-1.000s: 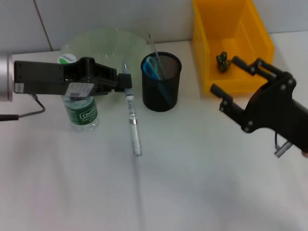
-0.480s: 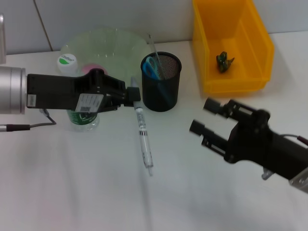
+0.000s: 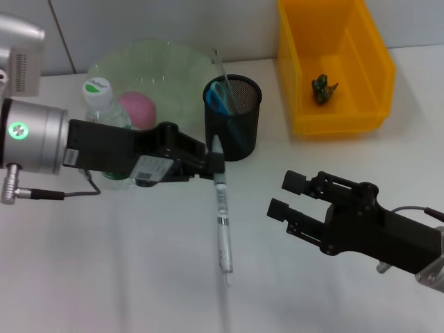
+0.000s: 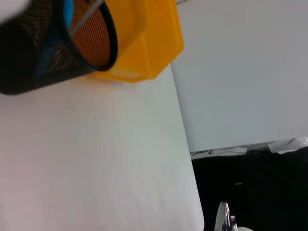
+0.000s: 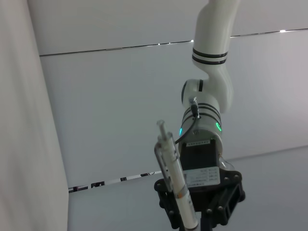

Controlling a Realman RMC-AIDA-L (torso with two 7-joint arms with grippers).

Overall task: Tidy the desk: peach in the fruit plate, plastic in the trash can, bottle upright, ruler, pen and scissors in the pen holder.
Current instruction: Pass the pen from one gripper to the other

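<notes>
My left gripper is shut on the upper end of a white pen, which hangs tilted just in front of the black mesh pen holder. Blue scissors and a clear ruler stand in that holder. A pink peach lies in the green fruit plate, and the bottle stands upright beside it. The yellow trash can holds a green scrap of plastic. My right gripper hovers open at the front right, holding nothing. The right wrist view shows the pen in the left gripper.
The left arm's silver body and its cable lie along the left side over the table. In the left wrist view the pen holder and the yellow bin are close, with the table edge beyond.
The left gripper carried the pen right and toward the front, uncovering the peach and bottle. The right arm swung left and lower.
</notes>
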